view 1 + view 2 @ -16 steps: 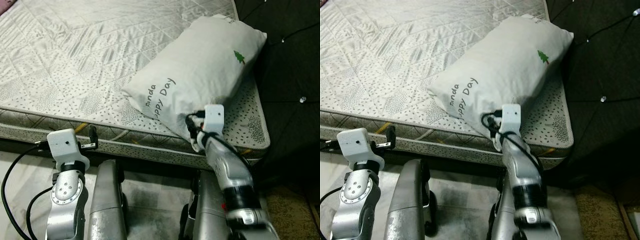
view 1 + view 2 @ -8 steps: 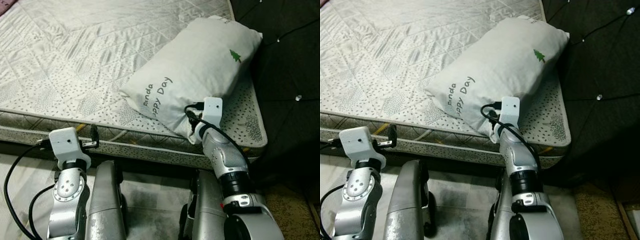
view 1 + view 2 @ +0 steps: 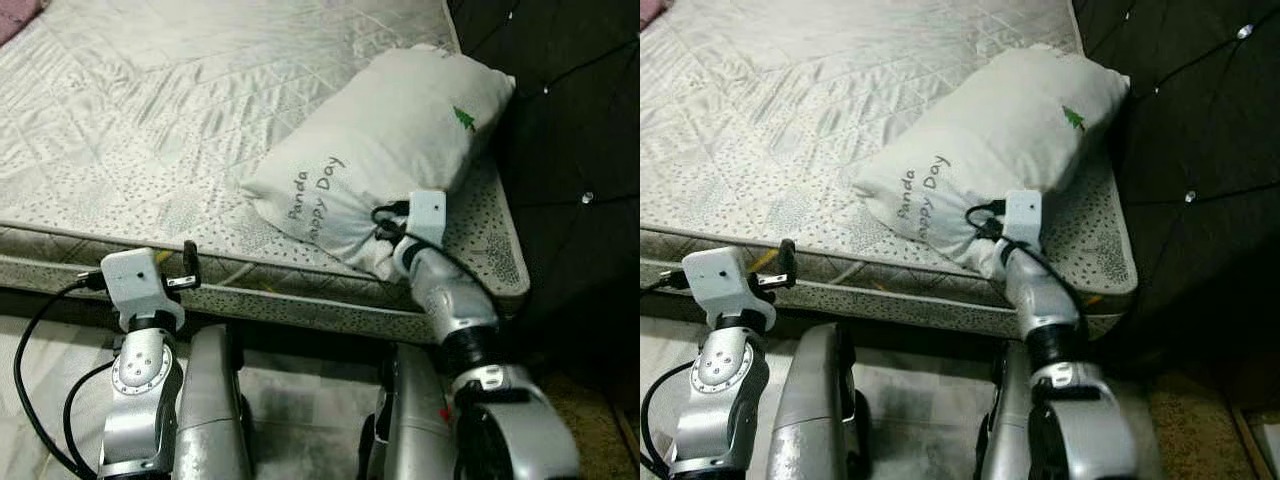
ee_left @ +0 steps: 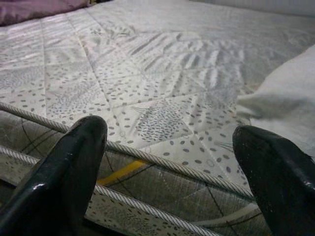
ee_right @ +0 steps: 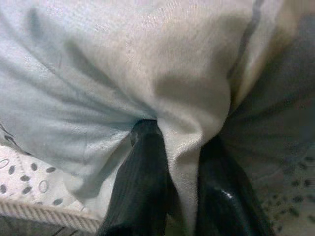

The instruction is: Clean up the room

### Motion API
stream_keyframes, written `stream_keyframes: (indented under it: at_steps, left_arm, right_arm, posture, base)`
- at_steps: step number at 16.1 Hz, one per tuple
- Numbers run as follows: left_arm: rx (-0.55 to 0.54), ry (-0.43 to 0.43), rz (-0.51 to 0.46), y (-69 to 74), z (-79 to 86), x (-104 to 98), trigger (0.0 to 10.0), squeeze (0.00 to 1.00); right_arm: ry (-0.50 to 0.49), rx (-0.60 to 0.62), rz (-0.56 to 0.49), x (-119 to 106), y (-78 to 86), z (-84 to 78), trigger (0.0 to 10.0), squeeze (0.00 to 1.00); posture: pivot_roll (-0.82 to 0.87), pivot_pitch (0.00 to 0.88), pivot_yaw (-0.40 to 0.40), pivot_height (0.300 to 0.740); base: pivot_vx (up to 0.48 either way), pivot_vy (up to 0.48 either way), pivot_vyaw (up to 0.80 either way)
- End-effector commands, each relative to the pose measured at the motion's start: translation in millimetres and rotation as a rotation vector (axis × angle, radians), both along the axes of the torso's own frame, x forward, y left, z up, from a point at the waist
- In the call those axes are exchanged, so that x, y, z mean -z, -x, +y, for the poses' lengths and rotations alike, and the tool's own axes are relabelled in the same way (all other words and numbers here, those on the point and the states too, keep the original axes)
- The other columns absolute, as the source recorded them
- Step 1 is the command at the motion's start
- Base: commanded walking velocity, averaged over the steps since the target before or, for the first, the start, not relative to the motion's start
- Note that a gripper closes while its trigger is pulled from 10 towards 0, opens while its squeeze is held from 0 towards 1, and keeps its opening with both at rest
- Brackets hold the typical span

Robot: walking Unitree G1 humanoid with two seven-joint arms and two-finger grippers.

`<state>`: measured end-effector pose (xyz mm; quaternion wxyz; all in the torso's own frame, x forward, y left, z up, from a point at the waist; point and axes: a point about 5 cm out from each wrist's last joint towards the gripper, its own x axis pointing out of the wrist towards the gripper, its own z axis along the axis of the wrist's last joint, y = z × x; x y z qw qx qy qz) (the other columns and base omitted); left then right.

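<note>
"Panda Happy Day" on pillow

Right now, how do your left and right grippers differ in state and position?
The right gripper is shut on a fold of the pillow at its near corner, while the left gripper is open and holds nothing. The right one is raised over the mattress near the dark headboard; the left one hovers at the mattress's near edge. Both point toward the bed.

White pillow, dotted grey mattress

Even, soft indoor light; head views sharp, right side dark; right wrist view blurred close-up
</note>
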<state>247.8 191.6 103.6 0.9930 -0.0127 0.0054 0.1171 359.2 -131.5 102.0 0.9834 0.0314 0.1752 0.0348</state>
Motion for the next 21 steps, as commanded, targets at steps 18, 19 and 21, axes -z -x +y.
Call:
stream_keyframes:
  at_steps: [18,19,21]
  left_arm:
    - [0.002,-0.022,-0.001,-6.4,1.2,2,10.0,0.0]
    - [0.003,-0.023,0.0,-6.2,1.4,3,10.0,0.0]
    - [0.008,-0.024,0.003,-6.4,0.4,3,10.0,0.0]
  right_arm:
    - [0.372,0.356,-0.25,-22,13.3,-122.3,0.0,0.0]
    - [0.35,0.303,-0.228,-9,23.1,-107.2,0.0,0.0]
    - [0.272,0.152,-0.19,18,47.8,-63.7,0.0,0.0]
  posture:
    - [0.04,0.024,-0.041,0.546]
    - [0.04,0.025,-0.04,0.546]
    - [0.03,0.027,-0.035,0.546]
  base:
    - [0.0,0.0,0.0]
    - [0.0,0.0,0.0]
    - [0.0,0.0,0.0]
